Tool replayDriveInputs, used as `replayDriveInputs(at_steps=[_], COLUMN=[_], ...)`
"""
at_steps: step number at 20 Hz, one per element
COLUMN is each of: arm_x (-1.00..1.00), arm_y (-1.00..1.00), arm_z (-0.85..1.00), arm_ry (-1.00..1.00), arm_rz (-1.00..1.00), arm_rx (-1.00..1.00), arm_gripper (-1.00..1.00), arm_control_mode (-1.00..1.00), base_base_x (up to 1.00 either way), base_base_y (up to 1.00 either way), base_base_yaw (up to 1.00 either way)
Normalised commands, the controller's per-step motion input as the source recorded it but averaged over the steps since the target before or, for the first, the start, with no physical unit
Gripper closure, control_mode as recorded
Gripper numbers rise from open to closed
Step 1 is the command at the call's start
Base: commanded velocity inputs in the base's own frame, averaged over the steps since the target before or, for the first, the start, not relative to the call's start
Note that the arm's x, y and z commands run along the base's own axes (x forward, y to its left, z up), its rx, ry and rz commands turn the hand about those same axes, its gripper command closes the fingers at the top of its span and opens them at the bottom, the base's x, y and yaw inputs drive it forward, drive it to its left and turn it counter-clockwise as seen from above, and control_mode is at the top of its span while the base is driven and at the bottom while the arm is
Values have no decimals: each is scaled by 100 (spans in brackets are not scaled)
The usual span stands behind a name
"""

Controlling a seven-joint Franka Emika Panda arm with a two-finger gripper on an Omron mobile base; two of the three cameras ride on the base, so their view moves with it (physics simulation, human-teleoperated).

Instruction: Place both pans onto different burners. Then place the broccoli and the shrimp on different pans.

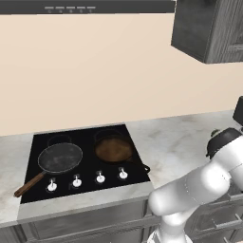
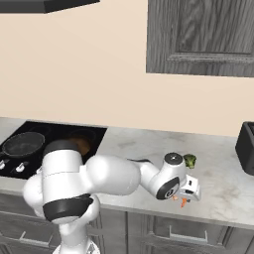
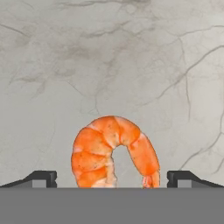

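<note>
Arm reaching low, hand (image 3: pixel 112 178) spread wide

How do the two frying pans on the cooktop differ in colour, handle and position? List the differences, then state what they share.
The dark grey pan is grey inside; the brown pan is brown inside. The dark grey pan has a long brown wooden handle pointing past the cooktop's front left corner; the brown pan has a short dark handle pointing front right. The dark grey pan sits left, the brown pan to its right. Both are round, empty and on the cooktop.

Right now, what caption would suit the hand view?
Open jaws straddle a curled orange shrimp lying on the marbled grey counter.
</note>
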Motion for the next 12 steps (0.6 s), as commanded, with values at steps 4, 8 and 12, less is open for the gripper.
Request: replayDriveInputs(at_steps=[4, 8, 12], arm_x=[21, 18, 4], arm_y=[-4, -18, -18], arm_z=[-10, -5, -14], arm_ry=[0, 0, 0], arm_rz=[0, 0, 0], arm_rx=[0, 1, 1], arm_gripper=[-100, -100, -100], arm_control_mode=[-100, -100, -100], base_base_x=[0, 0, 0], base_base_y=[0, 0, 0], base_base_yaw=[0, 0, 0])
